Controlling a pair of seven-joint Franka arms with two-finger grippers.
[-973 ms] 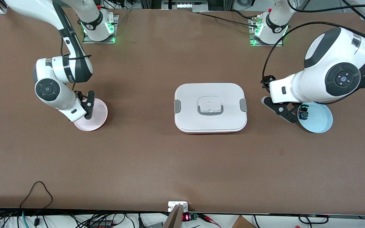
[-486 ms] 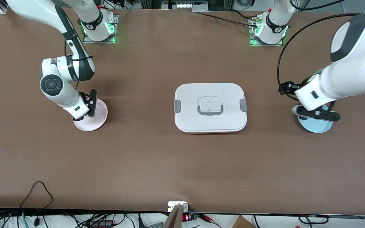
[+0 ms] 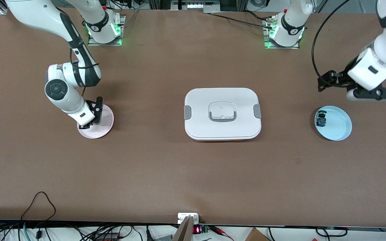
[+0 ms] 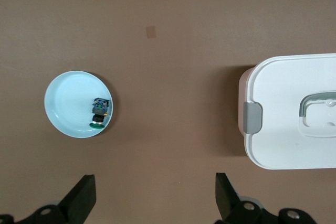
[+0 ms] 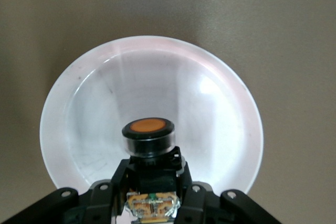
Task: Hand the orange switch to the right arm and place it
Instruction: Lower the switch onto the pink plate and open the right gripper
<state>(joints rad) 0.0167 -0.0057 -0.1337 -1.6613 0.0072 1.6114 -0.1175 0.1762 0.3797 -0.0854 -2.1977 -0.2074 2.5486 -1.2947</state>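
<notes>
The orange switch (image 5: 148, 129), a small black part with a round orange cap, is held upright by my right gripper (image 5: 150, 184), which is shut on its black body. It hangs just over the pink plate (image 5: 157, 77), low above the plate's inside. From the front, the right gripper (image 3: 87, 124) is at the rim of the pink plate (image 3: 105, 123) at the right arm's end of the table. My left gripper (image 3: 374, 95) is raised and open over bare table beside the blue plate (image 3: 339, 130), and its fingers (image 4: 84, 198) hold nothing.
The blue plate (image 4: 68, 103) holds a small part with a blue-green top (image 4: 100, 112), seen from the front as the blue-green part (image 3: 321, 119). A white lidded box (image 3: 222, 113) with a grey handle stands mid-table between the plates; the box (image 4: 294, 114) also shows in the left wrist view.
The left arm has lifted off the blue plate and swung up toward its end of the table, uncovering the plate. The right gripper has shifted slightly with the switch over the pink plate.
</notes>
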